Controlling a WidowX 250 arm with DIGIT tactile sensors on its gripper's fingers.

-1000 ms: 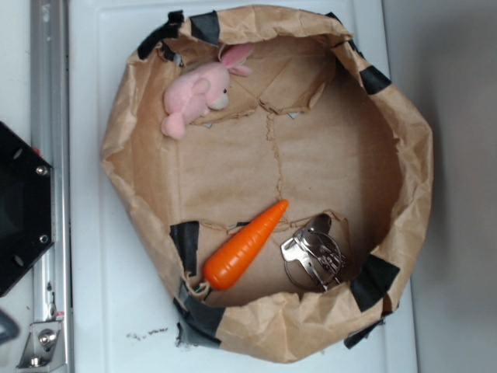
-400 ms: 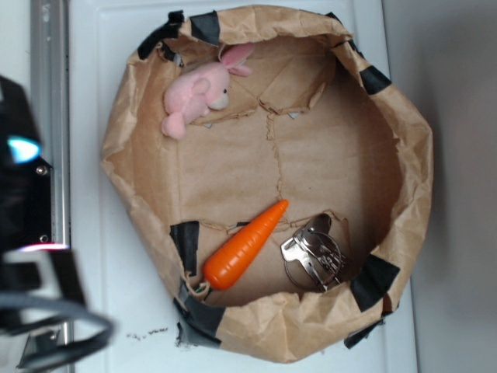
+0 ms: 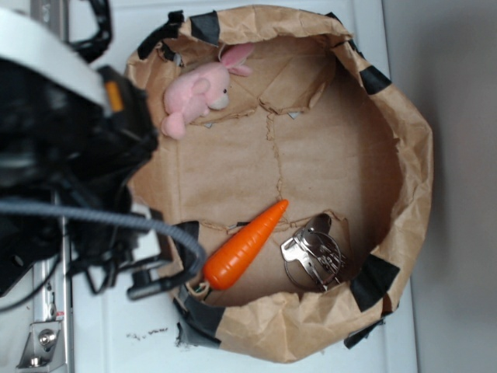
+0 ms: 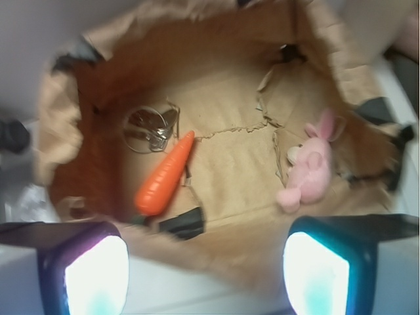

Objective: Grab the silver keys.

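Since a second ago the robot arm has swung in from the left edge of the exterior view and now covers most of that side, its blurred black body overlapping the rim of the brown paper bag at about nine o'clock. Nothing inside the bag has shifted. The silver keys lie on the bag floor at roughly five o'clock, just beside the narrow tip half of the orange carrot, which lies slanted with its tip toward one o'clock. The pink plush rabbit rests against the bag wall at about eleven o'clock, well apart from the keys.

From the wrist camera the gripper hangs over the near rim of the bag, its two fingers spread wide with nothing between them. The keys appear there at about ten o'clock, somewhat blurred, possibly touching the carrot's tip.
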